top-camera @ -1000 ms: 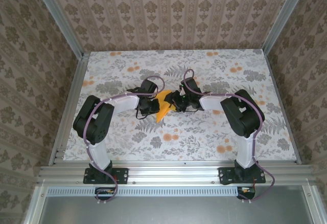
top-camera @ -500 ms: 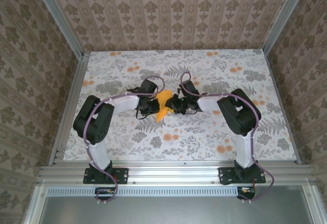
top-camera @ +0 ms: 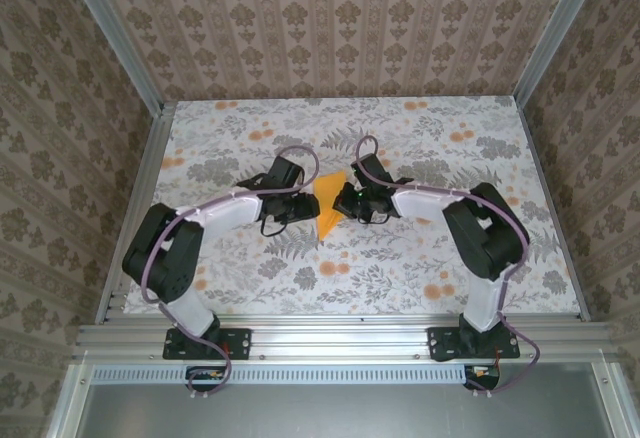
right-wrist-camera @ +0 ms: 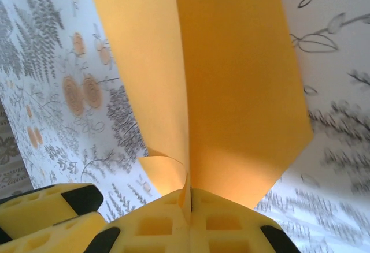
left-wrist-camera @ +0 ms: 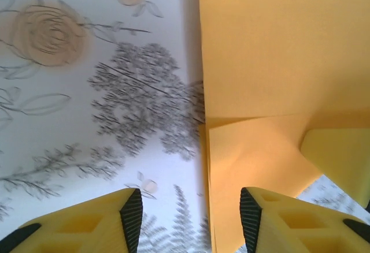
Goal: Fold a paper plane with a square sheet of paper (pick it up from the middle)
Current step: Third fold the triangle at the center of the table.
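Observation:
The square sheet of paper (top-camera: 327,210) is bright orange and folded into a creased, pointed shape, held off the table between the two grippers. In the right wrist view its folded layers (right-wrist-camera: 231,91) run straight into my right gripper (right-wrist-camera: 188,198), whose jaws are shut on the crease. In the top view, my right gripper (top-camera: 343,201) sits at the paper's right side and my left gripper (top-camera: 303,205) at its left. In the left wrist view, my left gripper (left-wrist-camera: 191,221) is open, and the paper's left edge (left-wrist-camera: 272,51) passes between its fingers without being pinched.
The table (top-camera: 430,268) is covered in a floral print with grey leaves and small orange flowers. Patterned walls and aluminium rails (top-camera: 140,208) close in the sides. A yellow finger of the right gripper (left-wrist-camera: 341,152) shows close beside the left gripper's right finger.
The left arm's elbow has swung out to the left and lower. The paper has gone from a bunched shape to a flatter pointed one, shifted slightly right.

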